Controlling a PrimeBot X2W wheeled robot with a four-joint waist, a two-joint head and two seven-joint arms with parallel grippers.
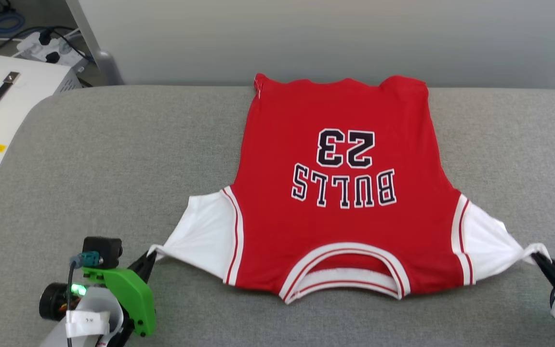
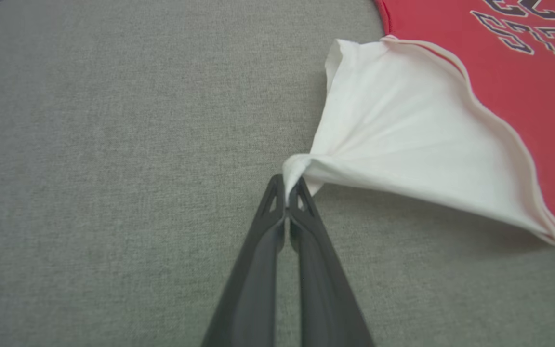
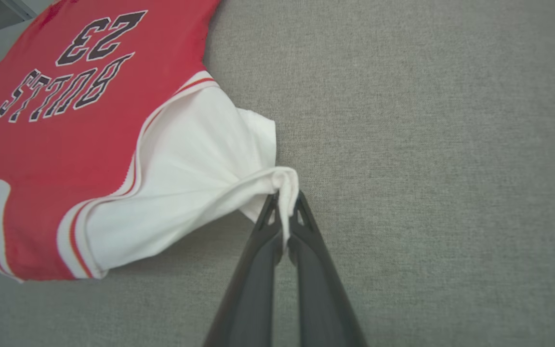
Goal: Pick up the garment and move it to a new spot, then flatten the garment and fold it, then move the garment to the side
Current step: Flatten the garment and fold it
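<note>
The garment [image 1: 340, 193] lies spread on the grey surface, lettering and "23" facing up, collar toward me and hem at the far edge. Its white sleeves are pulled out to both sides. My left gripper [image 1: 151, 254] is shut on the tip of the left sleeve [image 2: 403, 140], whose cloth is pinched between the fingertips [image 2: 277, 193] and drawn taut. My right gripper [image 1: 537, 256] is shut on the tip of the right sleeve [image 3: 195, 178], with a fold of white cloth hanging between its fingers [image 3: 301, 212]. The garment [image 3: 60, 125] rests flat beside that sleeve.
The grey cushioned surface [image 1: 113, 159] extends wide on both sides of the garment. A white box with a handle [image 1: 3, 101] and a power strip with cables [image 1: 51, 48] stand off the surface at the far left. A pale wall runs behind.
</note>
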